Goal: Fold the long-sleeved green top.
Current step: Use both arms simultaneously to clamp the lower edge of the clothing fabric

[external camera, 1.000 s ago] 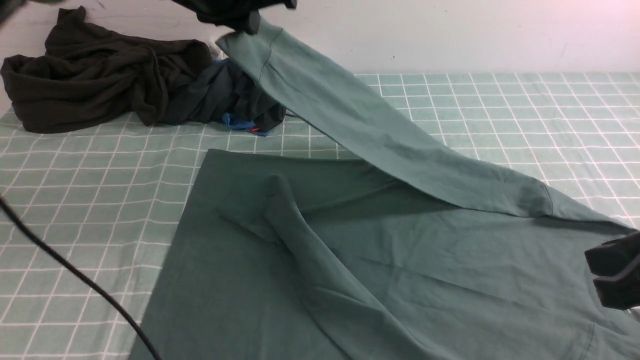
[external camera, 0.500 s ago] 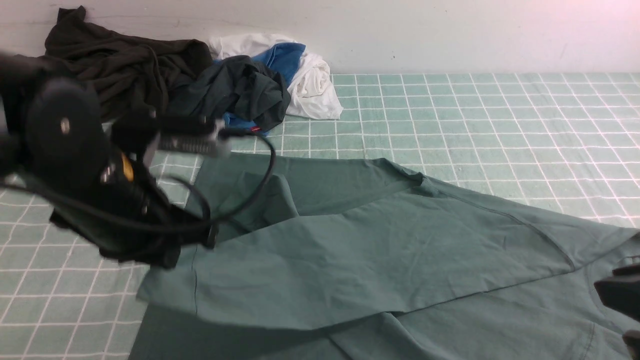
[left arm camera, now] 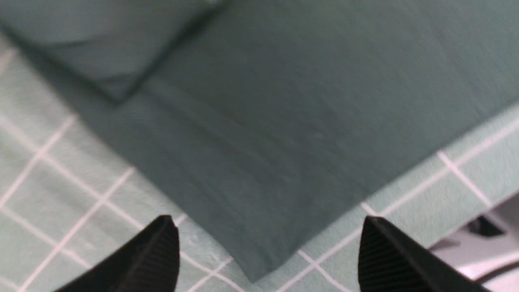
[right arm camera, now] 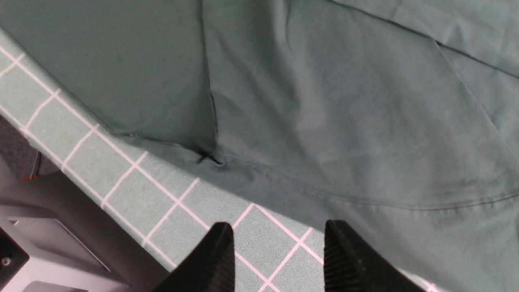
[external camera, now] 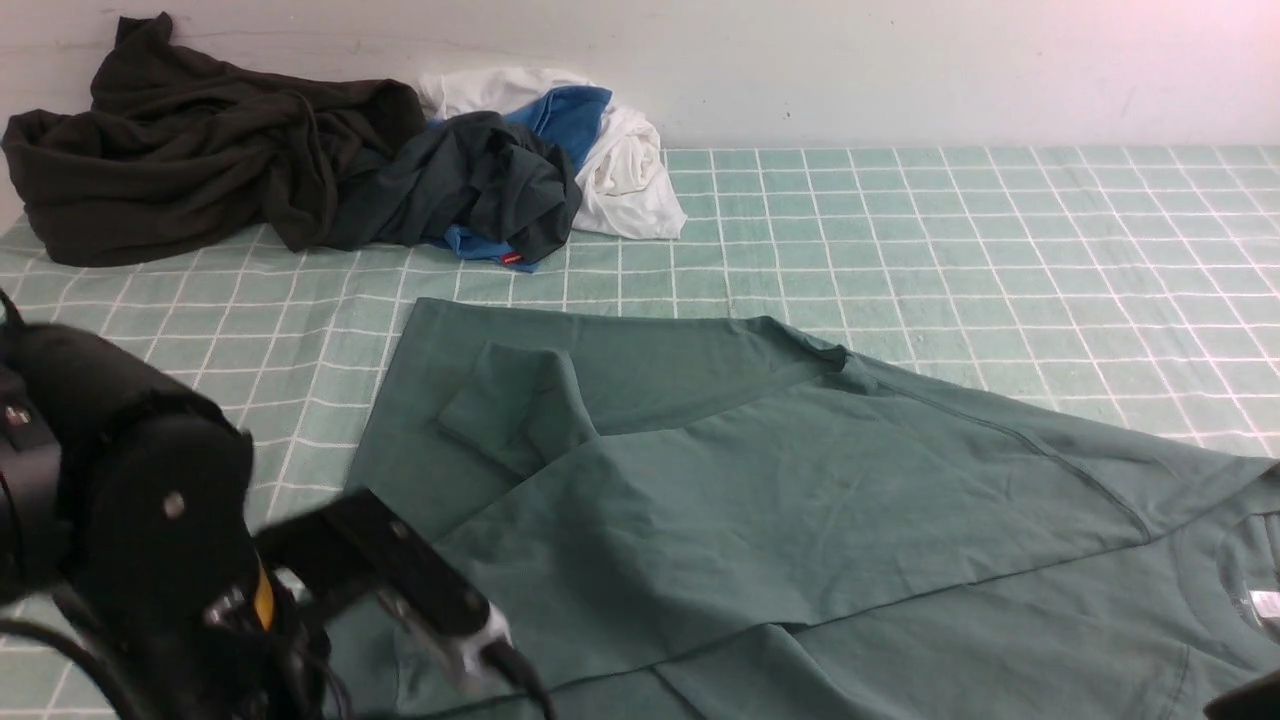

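So my green long-sleeved top is lying flat on the checked tablecloth, mostly in the near half. Its long axis runs side to side: the neck with the little white label points to my right and the hem edge faces left. One sleeve lies folded across the body, slanting from the far right shoulder down toward the near left. The other sleeve's cuff peeks out under it, pointing far-left.

My left gripper is spread wide and holding nothing, hovering over a corner of the green fabric. My right gripper has its fingers apart too, also empty, above the cloth right beside the top's stitched edge.

The pile of dark, white and blue clothes sits at the far left, well apart from the top.
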Motion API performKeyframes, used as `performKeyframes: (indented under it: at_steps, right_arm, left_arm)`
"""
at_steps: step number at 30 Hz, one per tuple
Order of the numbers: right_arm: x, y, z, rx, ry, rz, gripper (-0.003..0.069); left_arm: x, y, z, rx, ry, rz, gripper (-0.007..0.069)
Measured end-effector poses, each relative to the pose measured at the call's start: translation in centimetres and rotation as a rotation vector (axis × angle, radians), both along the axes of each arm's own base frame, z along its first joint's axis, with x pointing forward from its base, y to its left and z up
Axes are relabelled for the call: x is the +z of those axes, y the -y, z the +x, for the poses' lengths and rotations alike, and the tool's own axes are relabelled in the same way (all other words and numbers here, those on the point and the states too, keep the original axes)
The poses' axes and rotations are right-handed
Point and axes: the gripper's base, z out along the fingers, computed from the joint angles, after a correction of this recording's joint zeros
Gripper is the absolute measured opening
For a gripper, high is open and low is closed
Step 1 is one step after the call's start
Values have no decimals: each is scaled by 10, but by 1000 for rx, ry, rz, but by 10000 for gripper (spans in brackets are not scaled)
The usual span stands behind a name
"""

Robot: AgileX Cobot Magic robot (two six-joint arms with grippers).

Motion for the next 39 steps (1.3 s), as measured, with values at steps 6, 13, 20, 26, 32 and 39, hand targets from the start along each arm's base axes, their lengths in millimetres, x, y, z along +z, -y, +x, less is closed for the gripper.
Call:
performKeyframes:
  at_steps: [6,13,20,26,32,39]
  right_arm:
    - [0,-4,-3,65,11,-15,296]
    - [0,-3,-1,68,35,-36,296]
    - [0,-3,0,65,47,-37,296]
    - [0,-2,1,64,57,-50,296]
    - [0,-1,1,64,62,-58,296]
    - [0,-1,1,63,63,-58,296]
  left_arm:
    - [-48,10,-39,-381,-29,11,545]
    - [-73,11,-43,-428,27,5,528]
    - [-74,11,-41,-346,35,19,347]
    - [-71,16,-34,-274,70,34,144]
    - [-65,18,-30,-232,65,58,69]
    - [-65,13,-32,-241,31,112,224]
